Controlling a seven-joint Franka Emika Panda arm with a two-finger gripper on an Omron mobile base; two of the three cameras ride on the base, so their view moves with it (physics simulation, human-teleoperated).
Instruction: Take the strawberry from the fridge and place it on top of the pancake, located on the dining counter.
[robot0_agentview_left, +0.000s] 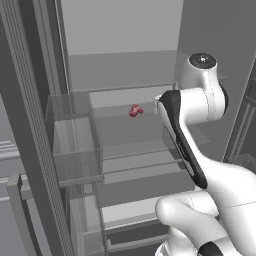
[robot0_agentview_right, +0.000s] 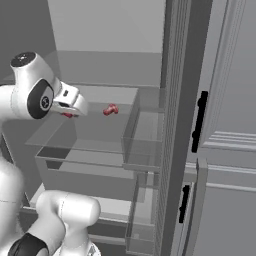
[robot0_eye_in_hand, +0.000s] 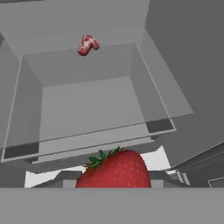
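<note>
The strawberry sits large at the bottom of the hand view, bright red with green leaves on top, its lower part hidden behind the grey gripper body. It lies right where the gripper's tips are, and a grey finger shows on either side of it, but I cannot tell whether the gripper is clenched on it or not. In the right base view a small red patch peeks from under the gripper, probably the same berry, though it is too small to be sure. In the left base view the arm's own links cover the hand.

Around it stands the open fridge, pale inside, with clear shelves. On an upper shelf behind the berry rests a small piece of red meat, marbled with white, well apart from the gripper. Clear door bins hang on the open door at the left; what they hold cannot be made out. Outside the fridge to the right are grey panelled cabinets with black handles.
</note>
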